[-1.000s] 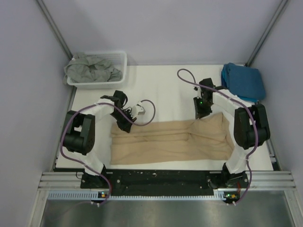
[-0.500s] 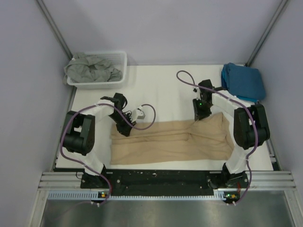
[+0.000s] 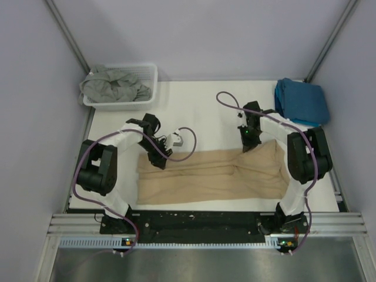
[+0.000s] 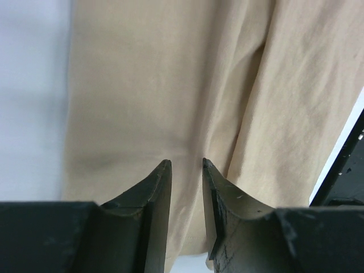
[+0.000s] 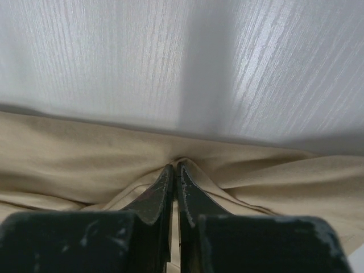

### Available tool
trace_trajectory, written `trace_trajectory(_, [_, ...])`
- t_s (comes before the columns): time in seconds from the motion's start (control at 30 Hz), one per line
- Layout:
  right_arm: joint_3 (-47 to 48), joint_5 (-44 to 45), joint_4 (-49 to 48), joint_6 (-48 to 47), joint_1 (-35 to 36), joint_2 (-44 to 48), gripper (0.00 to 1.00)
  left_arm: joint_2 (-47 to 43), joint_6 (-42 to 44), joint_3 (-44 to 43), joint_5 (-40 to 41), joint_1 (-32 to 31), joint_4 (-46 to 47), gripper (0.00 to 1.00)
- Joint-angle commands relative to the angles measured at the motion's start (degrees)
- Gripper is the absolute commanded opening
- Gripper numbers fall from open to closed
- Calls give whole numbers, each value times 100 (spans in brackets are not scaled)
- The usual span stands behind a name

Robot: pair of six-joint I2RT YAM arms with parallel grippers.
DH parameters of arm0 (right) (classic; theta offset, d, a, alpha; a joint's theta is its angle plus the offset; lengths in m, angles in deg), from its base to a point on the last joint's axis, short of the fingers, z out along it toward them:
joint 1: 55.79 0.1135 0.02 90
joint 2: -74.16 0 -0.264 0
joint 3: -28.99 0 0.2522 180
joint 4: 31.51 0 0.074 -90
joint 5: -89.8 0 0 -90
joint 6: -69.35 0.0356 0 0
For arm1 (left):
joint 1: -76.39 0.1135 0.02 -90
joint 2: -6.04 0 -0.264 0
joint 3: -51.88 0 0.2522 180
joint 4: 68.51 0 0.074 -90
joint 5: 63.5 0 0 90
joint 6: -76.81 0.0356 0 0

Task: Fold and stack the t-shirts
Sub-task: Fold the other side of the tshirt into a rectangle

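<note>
The tan t-shirt (image 3: 211, 175) lies half folded as a long band across the near table. My left gripper (image 3: 160, 161) hovers over its left far edge, jaws a little apart with nothing between them (image 4: 185, 165), above the tan cloth (image 4: 170, 85). My right gripper (image 3: 248, 145) is shut on a pinch of the shirt's far edge (image 5: 173, 166), and the cloth (image 5: 68, 153) puckers around the tips. The teal-blue t-shirt (image 3: 302, 101) lies folded at the back right. The grey-green t-shirt (image 3: 114, 85) is crumpled in the basket.
A white slatted basket (image 3: 150, 73) stands at the back left corner. The white table cover (image 3: 200, 111) shows beyond the tan shirt. A black rail (image 3: 200, 220) runs along the near edge. Purple cables loop above both wrists.
My left gripper has shifted slightly right and nearer, over the shirt's left edge. My right wrist has lowered slightly, still pinching the far edge.
</note>
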Motion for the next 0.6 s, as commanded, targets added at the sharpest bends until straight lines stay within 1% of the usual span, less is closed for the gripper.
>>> trace_trajectory(0.0, [-54,-21,91,86,130,422,0,17,81,78,-275,-144,55,33])
trace_trajectory(0.13, [-203,23,336,147,271,818,0,96,160,175,-143,-161,-32,33])
trace_trajectory(0.3, [-572,6,776,375,648,1310,0,97,397,306,-20,-161,-269,30])
trace_trajectory(0.47, [-1099,-425,1066,753,869,1714,0,79,459,316,200,-153,-331,30])
trace_trajectory(0.57, [-1390,-714,1067,912,886,1829,0,131,468,237,235,-161,-349,30])
